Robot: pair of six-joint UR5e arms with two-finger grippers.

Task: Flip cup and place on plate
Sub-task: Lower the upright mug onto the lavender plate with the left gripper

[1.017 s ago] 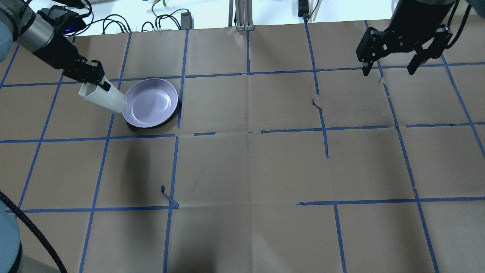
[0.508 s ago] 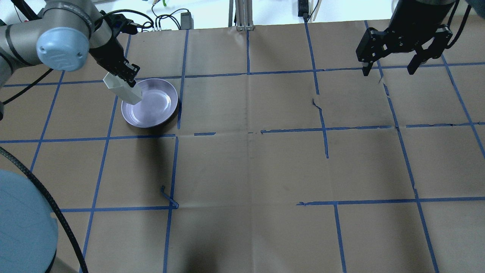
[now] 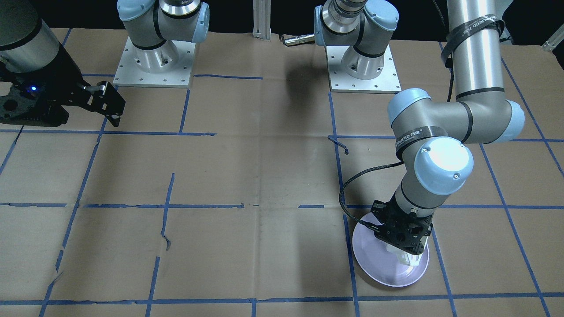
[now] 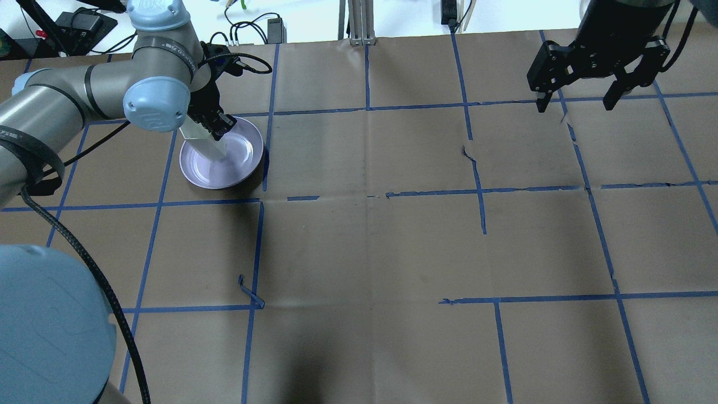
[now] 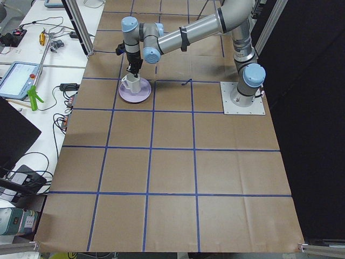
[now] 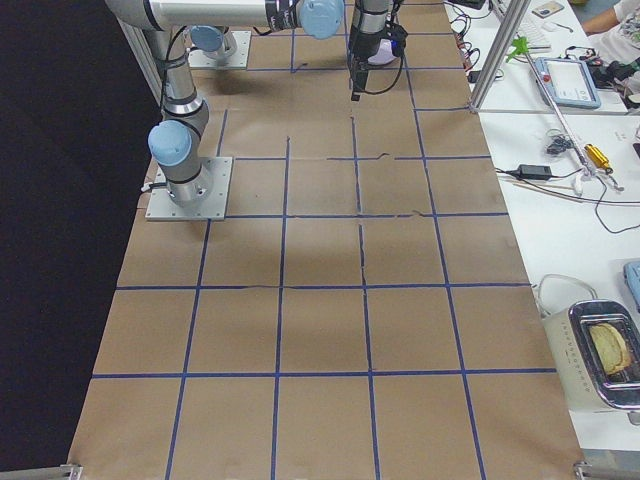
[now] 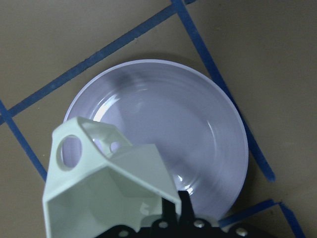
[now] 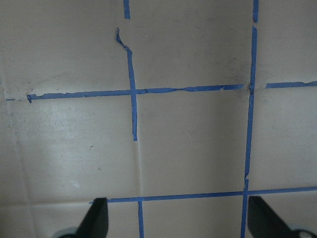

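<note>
The white faceted cup [image 4: 203,145] hangs from my left gripper [image 4: 216,124], which is shut on its rim. The cup is over the left part of the lavender plate [image 4: 238,163]. In the left wrist view the cup [image 7: 106,191] shows its open mouth toward the camera and its squared handle up left, with the plate [image 7: 198,124] below it. From the front the cup [image 3: 408,258] sits low over the plate [image 3: 381,269]; I cannot tell whether they touch. My right gripper [image 4: 575,105] is open and empty, high over the far right of the table.
Cables and power adapters [image 4: 247,31] lie along the table's far edge beside an aluminium post [image 4: 356,22]. A loose curl of blue tape [image 4: 249,292] sticks up near the front left. The two arm bases [image 3: 152,57] stand at the robot's side.
My left arm has swung the cup from left of the plate to over it and turned the wrist, so the cup stands steeper. The right arm has not moved.
</note>
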